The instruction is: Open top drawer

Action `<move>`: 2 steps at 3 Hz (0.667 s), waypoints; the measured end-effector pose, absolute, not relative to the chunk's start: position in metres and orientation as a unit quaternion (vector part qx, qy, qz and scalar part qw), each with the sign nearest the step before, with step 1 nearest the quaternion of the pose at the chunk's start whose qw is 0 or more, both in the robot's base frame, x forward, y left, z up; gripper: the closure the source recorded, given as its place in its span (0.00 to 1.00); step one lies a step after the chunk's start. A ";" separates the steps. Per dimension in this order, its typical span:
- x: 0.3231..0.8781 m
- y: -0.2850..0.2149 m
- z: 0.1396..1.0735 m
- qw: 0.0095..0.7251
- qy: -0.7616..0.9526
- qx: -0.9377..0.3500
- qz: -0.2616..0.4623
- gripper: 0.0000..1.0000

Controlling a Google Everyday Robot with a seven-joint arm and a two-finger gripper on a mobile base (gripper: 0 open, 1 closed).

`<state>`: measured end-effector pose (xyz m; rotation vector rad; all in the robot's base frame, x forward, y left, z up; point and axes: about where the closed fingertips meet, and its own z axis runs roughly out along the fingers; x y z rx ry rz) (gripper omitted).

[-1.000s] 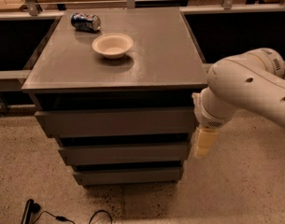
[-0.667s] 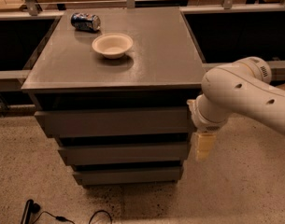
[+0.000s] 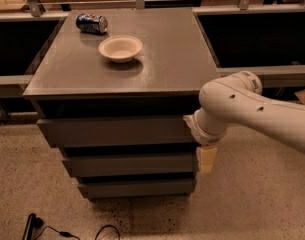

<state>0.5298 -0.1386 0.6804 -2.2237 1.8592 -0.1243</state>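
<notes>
The top drawer [image 3: 117, 131] is the uppermost and widest of three dark grey, handleless fronts on the cabinet, and it looks closed. Two smaller drawer fronts sit below it. My gripper [image 3: 206, 160] is cream-coloured, points downward, and hangs at the cabinet's right front corner. It is level with the middle drawer's right end, just below the top drawer's right end. The white arm [image 3: 242, 109] reaches in from the right, with its wrist against the right end of the top drawer front.
A white bowl [image 3: 120, 48] and a blue can [image 3: 91, 23] lying on its side rest on the cabinet top [image 3: 167, 64]. Dark low benches flank the cabinet on both sides. A black cable [image 3: 67, 231] lies on the speckled floor at the front left.
The arm has moved left and slightly down, bringing the gripper closer to the right ends of the drawer fronts. The drawers have not moved.
</notes>
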 end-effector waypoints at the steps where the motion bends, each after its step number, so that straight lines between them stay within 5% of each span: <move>1: 0.546 -0.125 0.675 0.127 0.623 -0.770 -0.044 0.00; 2: 0.558 -0.115 0.682 0.141 0.614 -0.775 -0.053 0.00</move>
